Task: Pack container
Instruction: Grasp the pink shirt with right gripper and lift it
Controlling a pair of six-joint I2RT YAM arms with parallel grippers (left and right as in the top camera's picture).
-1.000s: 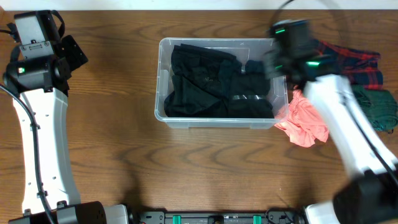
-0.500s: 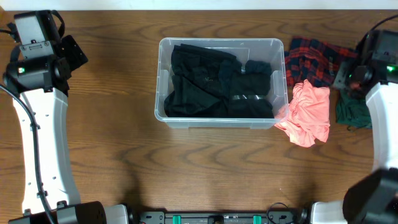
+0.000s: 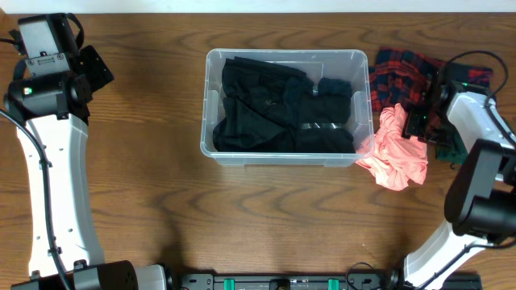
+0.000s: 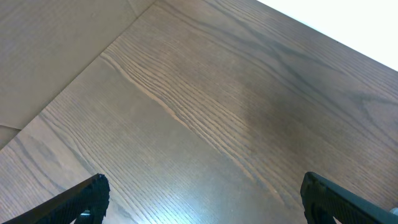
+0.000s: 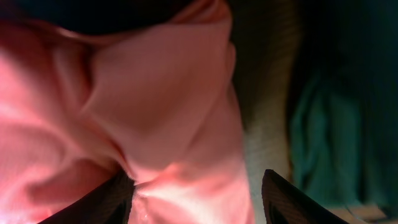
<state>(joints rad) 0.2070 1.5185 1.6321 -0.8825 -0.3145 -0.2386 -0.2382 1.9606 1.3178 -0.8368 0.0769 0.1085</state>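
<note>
Container (image 3: 282,159) sits mid-table (image 3: 161,201), upright, open top facing up, long axis running left-right in the overhead view. Black clothes (image 3: 274,113) fill it. Pink cloth (image 3: 399,149) lies touching its right end, with plaid cloth (image 3: 399,80) just behind and green cloth (image 5: 323,124) beside it. Right gripper (image 5: 198,199) is low over the pink cloth, jaws apart, cloth between them, not clamped. Left gripper (image 4: 205,205) is at the far left over bare wood, jaws wide apart, holding nothing.

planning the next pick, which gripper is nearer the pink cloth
Right. The right gripper hangs just over the pink cloth, at its edge beside the green garment. The left gripper is far off over bare table, beyond the container.
</note>
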